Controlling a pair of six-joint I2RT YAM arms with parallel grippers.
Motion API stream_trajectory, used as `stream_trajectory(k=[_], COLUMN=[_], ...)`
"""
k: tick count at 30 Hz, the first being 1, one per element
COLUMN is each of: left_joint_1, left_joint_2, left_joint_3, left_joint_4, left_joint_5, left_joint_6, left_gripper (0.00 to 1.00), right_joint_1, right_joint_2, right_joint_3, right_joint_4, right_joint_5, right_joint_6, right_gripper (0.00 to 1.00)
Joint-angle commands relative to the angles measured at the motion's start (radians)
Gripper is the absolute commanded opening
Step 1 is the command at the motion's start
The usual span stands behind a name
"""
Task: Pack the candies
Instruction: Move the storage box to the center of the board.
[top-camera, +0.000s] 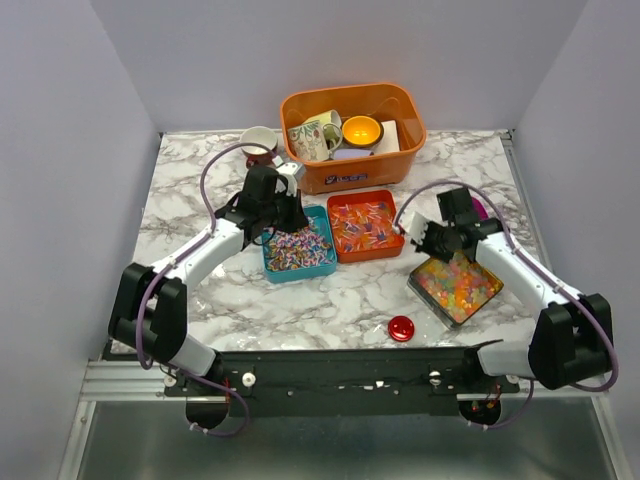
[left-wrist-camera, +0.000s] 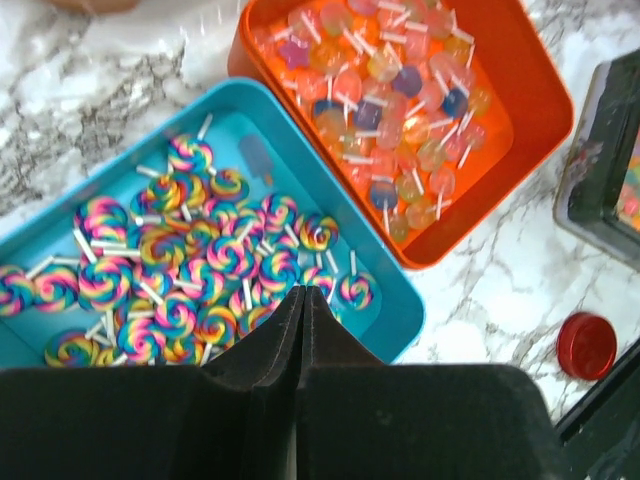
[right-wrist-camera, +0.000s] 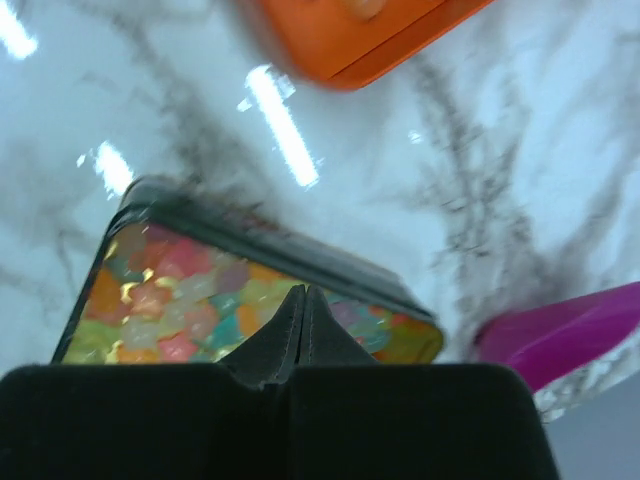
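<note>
**Bench** (top-camera: 350, 300): white marble with grey veining. 
**Teal tray** (left-wrist-camera: 262, 130): holds swirl lollipops (left-wrist-camera: 170, 290) in rainbow spirals of pink, blue, yellow and green, on white sticks. 
**Orange tray** (left-wrist-camera: 530, 110): holds translucent lollipops (left-wrist-camera: 390, 130) in pale orange, pink, yellow and dark blue, also on white sticks. 
**Black-rimmed tray** (right-wrist-camera: 270, 250): holds glossy jelly candies (right-wrist-camera: 190, 300) in yellow, orange, green and pink. 
**Round lid** (left-wrist-camera: 585, 345): red. 
**Scoop** (right-wrist-camera: 560, 340): magenta-purple. 
**Bin** (top-camera: 355, 175): orange, containing a yellow-lined bowl (top-camera: 362, 130) and a leaf-patterned pale mug (top-camera: 312, 135).
</note>
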Motion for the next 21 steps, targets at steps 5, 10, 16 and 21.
stream_trajectory(k=[5, 10, 16, 21], left_joint_1=[0.029, 0.045, 0.174, 0.275], left_joint_2=[-0.111, -0.149, -0.164, -0.189], left_joint_3=[-0.069, -0.117, -0.097, 0.007], left_joint_4=[-0.116, -0.164, -0.286, -0.407], left_joint_5=[0.003, -0.003, -0.005, -0.010], left_joint_6=[0.090, 0.108, 0.157, 0.202], left_gripper=[0.10, 0.16, 0.57, 0.72], right_joint_1=[-0.031, -0.036, -0.043, -0.045], right_joint_2=[-0.039, 0.018, 0.154, 0.341], right_joint_3=[-0.113, -0.120, -0.062, 0.129], right_joint_4=[-0.069, -0.012, 0.144, 0.183], right_joint_5=[0.057, 0.111, 0.160, 0.177], right_joint_6=[-0.073, -0.061, -0.046, -0.010], right_gripper=[0.01, 0.01, 0.01, 0.01])
